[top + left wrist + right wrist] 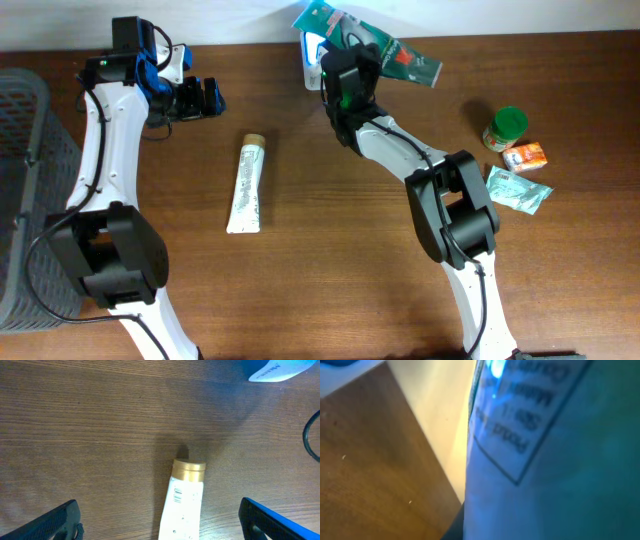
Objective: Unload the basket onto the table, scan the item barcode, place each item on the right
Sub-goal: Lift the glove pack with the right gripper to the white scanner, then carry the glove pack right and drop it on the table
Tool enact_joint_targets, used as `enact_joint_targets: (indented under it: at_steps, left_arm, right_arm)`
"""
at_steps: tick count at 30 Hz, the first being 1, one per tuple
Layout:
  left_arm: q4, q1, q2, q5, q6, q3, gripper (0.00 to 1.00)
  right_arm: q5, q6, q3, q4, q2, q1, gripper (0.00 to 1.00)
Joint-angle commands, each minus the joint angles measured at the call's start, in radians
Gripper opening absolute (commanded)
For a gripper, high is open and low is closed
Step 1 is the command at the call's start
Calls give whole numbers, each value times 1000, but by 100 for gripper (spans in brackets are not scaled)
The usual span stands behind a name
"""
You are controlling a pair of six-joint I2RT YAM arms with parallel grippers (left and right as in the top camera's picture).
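One grip only: right end effector clamped on the green packet, long axis slanting rightward from the adjacent scanner; left end effector gapes apart.

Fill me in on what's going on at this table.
The right gripper is shut on a green packet, holding it beside a blue-and-white device at the far edge, probably the scanner. The left gripper hangs open and empty near a white tube lying on the table. A jar, small box and pouch wait on the right.
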Motion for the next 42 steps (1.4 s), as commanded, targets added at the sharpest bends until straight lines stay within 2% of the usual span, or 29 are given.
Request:
enact_joint_targets:
  at_steps: [1,8,17,21,25,27,35,42]
  left_arm:
    - [-1,1,-15,-3,5,9,99]
    - [-1,1,-15,-3,5,9,99]
    - [-1,1,-15,-3,5,9,99]
    - [-1,1,-15,-3,5,9,99]
    - [-1,1,-15,-3,5,9,99]
    - [-1,1,-15,-3,5,9,99]
    - [-1,1,-15,-3,5,9,99]
    - [-1,1,-15,-3,5,9,99]
  right_arm:
    - [18,107,17,-69,-132,1,4]
    - [-86,381,17,-359,-316,2,4]
    - [-469,1043,17,-948,-558,-30,4]
    - [-652,1217,17,-1175,-584,-83,4]
    - [-793,1277,4,-1349,-583,-163,4]
    - [-801,1279,0,-1399,-583,-200,4]
    - [-879,1279,-4,-1475,-582,-325,4]
    - [-879,1271,-4,-1519,-579,-373,4]
